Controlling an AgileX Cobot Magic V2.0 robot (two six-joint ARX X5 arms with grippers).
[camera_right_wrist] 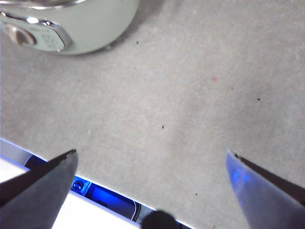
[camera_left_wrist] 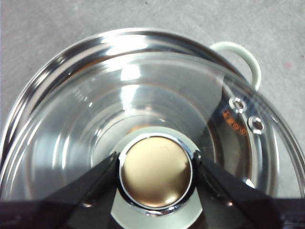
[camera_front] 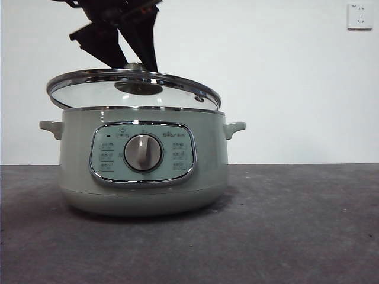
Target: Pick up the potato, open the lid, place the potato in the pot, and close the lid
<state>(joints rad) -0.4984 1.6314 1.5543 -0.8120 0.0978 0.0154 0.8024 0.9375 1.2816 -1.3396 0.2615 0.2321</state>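
Counter (camera_front: pixel 308 225): dark grey and matte, filling the lower part of the front view; nothing else stands on it there.
Pot (camera_front: pixel 142 177): left of centre in the front view, resting on the counter, control panel and dial facing the camera. Judged heavy and stable, so it should stay put under a lid handled from above.
Lid (camera_front: pixel 133 89): tilted on top of the pot, its right edge low against the pot's rim and its left edge raised clear. Glass with a chrome rim, so stiff, smooth and breakable; best carried by the knob alone and set down softly.
Knob (camera_left_wrist: pixel 156 172): round, at the lower centre of the left wrist view, on a pale green base; the one safe place to take hold.
Left pincer (camera_left_wrist: pixel 156 171): clenched on the knob, one black jaw pressing each side. In the front view the arm comes down dark from the upper left, leaning onto the lid's centre.
Right pincer (camera_right_wrist: pixel 151 164): released, jaws wide apart, hanging over bare counter with the pot at the upper left of its view.
Potato: in no view; a faint orange tint behind the knob may be it, but I cannot tell.
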